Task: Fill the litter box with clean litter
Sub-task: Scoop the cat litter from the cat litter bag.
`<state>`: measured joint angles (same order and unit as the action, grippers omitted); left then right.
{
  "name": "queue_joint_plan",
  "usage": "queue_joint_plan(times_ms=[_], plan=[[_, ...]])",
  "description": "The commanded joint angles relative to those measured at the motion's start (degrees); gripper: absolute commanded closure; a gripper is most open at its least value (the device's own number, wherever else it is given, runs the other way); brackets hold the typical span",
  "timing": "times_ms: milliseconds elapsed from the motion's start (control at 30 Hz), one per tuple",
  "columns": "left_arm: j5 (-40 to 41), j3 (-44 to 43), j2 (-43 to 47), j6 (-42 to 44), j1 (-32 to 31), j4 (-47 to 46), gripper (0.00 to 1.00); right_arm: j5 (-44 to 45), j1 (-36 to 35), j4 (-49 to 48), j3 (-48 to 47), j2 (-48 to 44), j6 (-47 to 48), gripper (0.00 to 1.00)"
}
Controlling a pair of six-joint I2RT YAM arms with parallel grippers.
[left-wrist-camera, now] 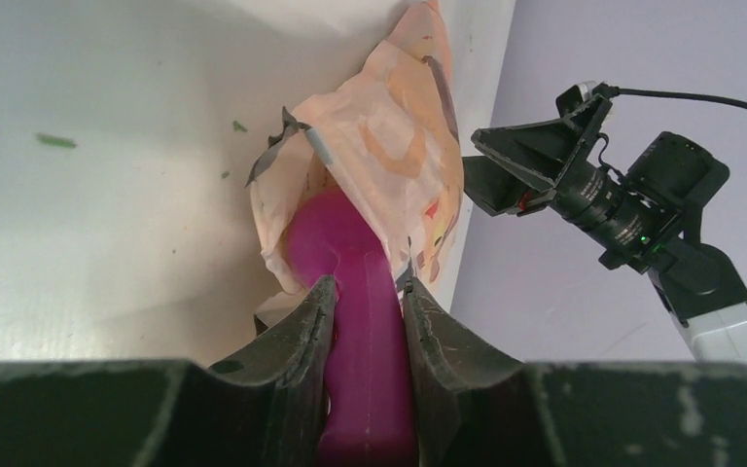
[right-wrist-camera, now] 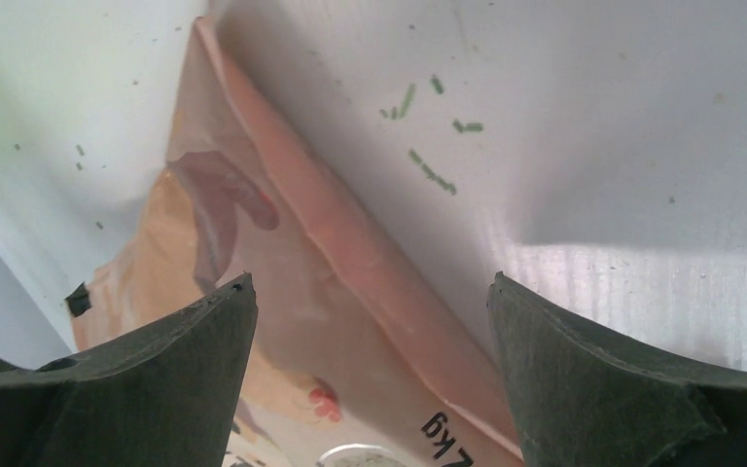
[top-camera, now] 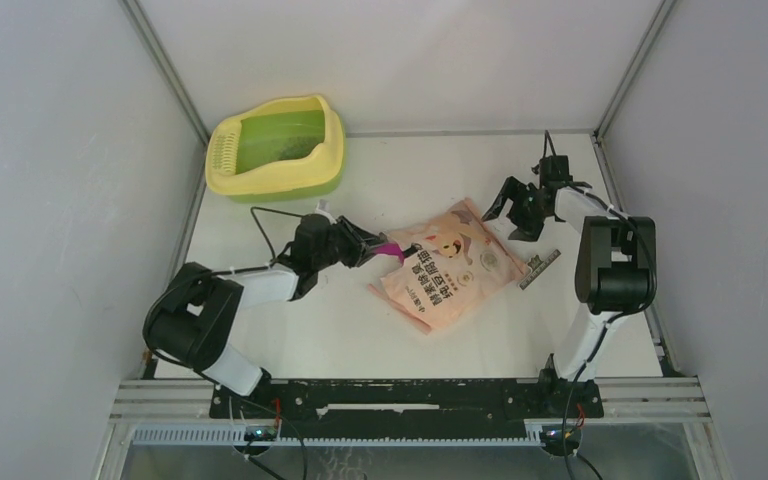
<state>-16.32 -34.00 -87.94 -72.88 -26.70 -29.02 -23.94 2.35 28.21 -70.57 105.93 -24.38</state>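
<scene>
The litter box (top-camera: 332, 135), with yellow rim, green basin and slotted grille, stands at the far left corner. The pink-orange litter bag (top-camera: 450, 265) lies flat mid-table. My left gripper (top-camera: 378, 246) is shut on the handle of a magenta scoop (top-camera: 393, 250). In the left wrist view the gripper (left-wrist-camera: 365, 287) holds the scoop (left-wrist-camera: 336, 233) with its head inside the bag's torn mouth (left-wrist-camera: 389, 146). My right gripper (top-camera: 507, 217) is open and empty over the bag's far right corner (right-wrist-camera: 282, 292); its jaws (right-wrist-camera: 370, 282) stand wide apart. A few litter granules (right-wrist-camera: 433, 175) lie loose on the table.
A grey strip (top-camera: 540, 268) lies right of the bag. Enclosure walls close in the table's left, back and right sides. The right arm (left-wrist-camera: 632, 214) shows in the left wrist view beyond the bag. Green specks (left-wrist-camera: 55, 141) dot the table.
</scene>
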Motion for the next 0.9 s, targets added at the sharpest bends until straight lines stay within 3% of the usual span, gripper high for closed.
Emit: queue_joint_plan(times_ms=[0,167,367,867], plan=[[3.2,-6.6,-2.9,2.6,-2.7,2.1,0.99,1.9,0.2,-1.0,-1.9,1.2,-0.5,0.06],[3.6,-10.4,-6.8,2.7,-4.8,2.5,0.99,1.0,0.0,-1.7,-1.4,1.6,-0.7,0.06],[2.7,-11.1,-11.3,0.8,-6.6,-3.2,0.99,0.1,-0.1,-2.1,-1.4,1.7,-0.8,0.05],[0.6,-8.6,-28.2,-10.4,-8.3,-41.3,0.97,-1.1,-1.3,-2.5,-1.1,1.6,-1.3,0.05]])
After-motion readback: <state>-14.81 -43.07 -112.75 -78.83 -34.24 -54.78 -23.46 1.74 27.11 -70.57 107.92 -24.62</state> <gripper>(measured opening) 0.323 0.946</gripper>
